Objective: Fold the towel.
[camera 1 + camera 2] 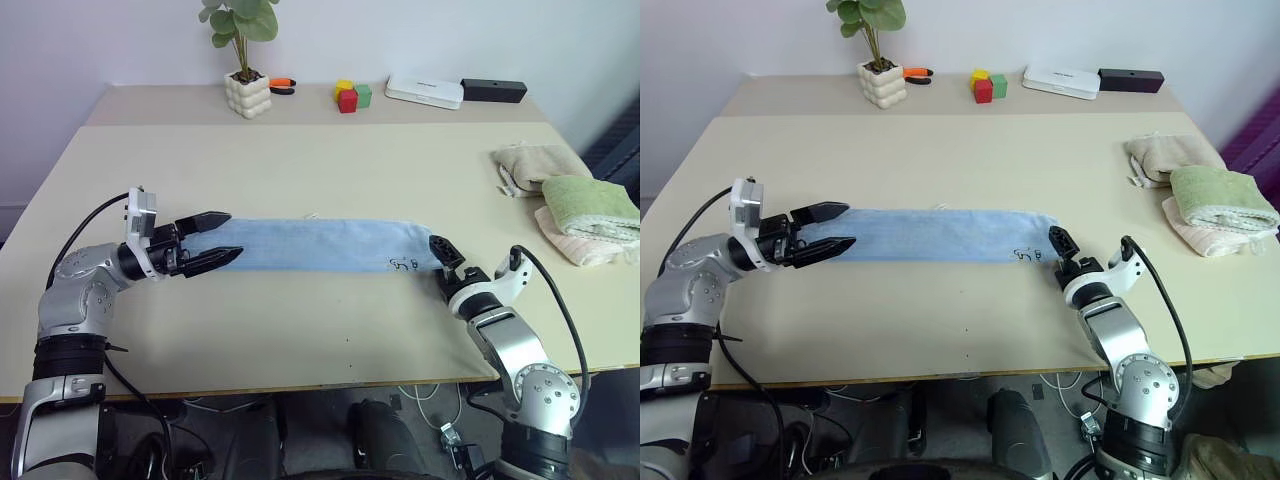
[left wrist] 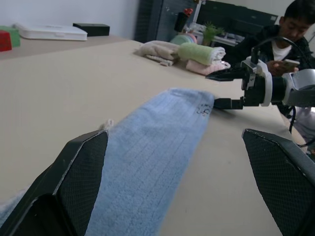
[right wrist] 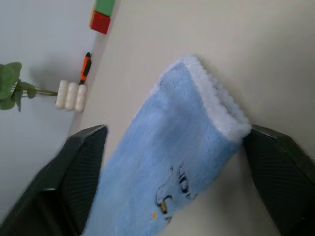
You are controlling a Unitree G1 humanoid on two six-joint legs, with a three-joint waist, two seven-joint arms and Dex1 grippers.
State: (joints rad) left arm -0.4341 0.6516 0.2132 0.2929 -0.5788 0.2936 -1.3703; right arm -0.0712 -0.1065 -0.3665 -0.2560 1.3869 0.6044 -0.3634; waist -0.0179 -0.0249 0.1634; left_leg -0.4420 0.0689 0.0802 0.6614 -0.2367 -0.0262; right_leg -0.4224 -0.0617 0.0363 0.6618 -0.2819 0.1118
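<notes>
towel (image 1: 320, 245): folded strip, flat on table (image 1: 300, 330) | my left gripper (image 1: 222, 240): jaws apart, at one end | my right gripper (image 1: 441, 254): jaws apart, straddling other end

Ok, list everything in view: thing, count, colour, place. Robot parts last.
towel: one, light blue, folded into a long strip, middle of table
table: one, beige
rolled towels: three, beige, green, pinkish cream, right edge
plant: one, green in white pot, far side
orange tool: one, beside the pot
blocks: three, yellow, red, green, far side
white box: one, far side
black box: one, beside white box
person: one, seated beyond the table
left gripper: open, at towel's left end
right gripper: open, at towel's right end
</notes>
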